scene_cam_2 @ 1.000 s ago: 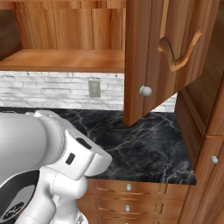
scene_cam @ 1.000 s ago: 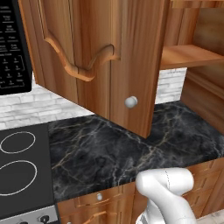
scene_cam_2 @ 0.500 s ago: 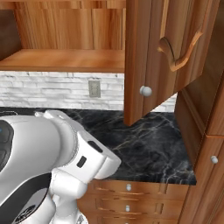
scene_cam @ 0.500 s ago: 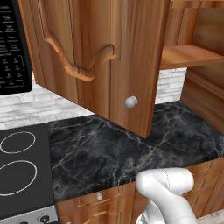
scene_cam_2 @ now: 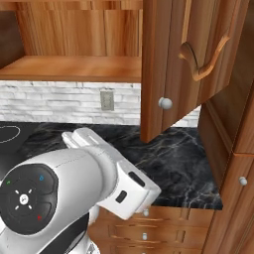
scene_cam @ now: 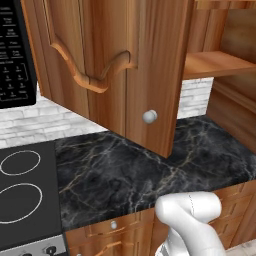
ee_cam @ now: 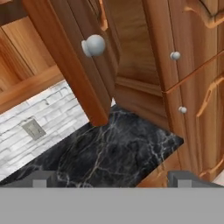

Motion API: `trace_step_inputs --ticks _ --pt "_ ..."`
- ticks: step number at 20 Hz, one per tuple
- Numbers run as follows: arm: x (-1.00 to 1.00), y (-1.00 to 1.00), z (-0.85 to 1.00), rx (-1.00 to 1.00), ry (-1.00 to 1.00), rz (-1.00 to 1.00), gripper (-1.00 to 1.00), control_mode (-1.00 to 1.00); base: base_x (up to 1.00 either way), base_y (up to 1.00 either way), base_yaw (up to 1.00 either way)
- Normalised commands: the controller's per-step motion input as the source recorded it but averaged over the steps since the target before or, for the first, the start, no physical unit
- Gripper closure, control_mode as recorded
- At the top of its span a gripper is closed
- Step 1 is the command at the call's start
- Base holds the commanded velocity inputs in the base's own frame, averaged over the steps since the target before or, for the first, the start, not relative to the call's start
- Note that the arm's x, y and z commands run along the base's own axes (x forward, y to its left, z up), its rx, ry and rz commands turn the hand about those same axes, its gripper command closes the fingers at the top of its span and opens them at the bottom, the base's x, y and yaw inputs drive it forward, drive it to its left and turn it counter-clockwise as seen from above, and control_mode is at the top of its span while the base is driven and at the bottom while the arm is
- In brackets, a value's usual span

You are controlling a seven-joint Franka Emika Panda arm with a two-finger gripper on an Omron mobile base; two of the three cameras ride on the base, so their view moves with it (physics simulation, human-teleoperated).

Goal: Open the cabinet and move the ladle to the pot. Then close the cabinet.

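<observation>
Now: cabinet door ajar over marble counter | microwave left | jaws spread, empty

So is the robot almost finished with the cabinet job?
Not yet. Done: the cabinet door hangs wide open, baring its wooden shelf. In hand: nothing; the gripper is open, above the black marble counter. Left: I can't spot the ladle or pot, so that move and closing the door remain.
</observation>
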Motion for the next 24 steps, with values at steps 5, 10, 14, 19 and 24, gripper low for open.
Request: trace_step_inputs --ticks 5,10,14,19,24 --pt "0.08 -0.18 0.0 0.02 -0.02 0.0 -1.0 -1.0 0.0 0.0 0.0" --pt "0.1 -0.27 0.01 0.11 -0.01 0.0 -1.0 -1.0 0.0 0.0 0.0" --pt "0.26 -0.34 0.05 0.2 0.0 0.0 -1.0 -1.0 0.0 0.0 0.0" --pt "0.4 -0.14 0.06 0.23 -0.01 0.0 -1.0 -1.0 0.0 0.0 0.0" --pt "0.35 -0.12 0.12 0.25 -0.11 0.0 -1.0 -1.0 0.0 0.0 0.0"
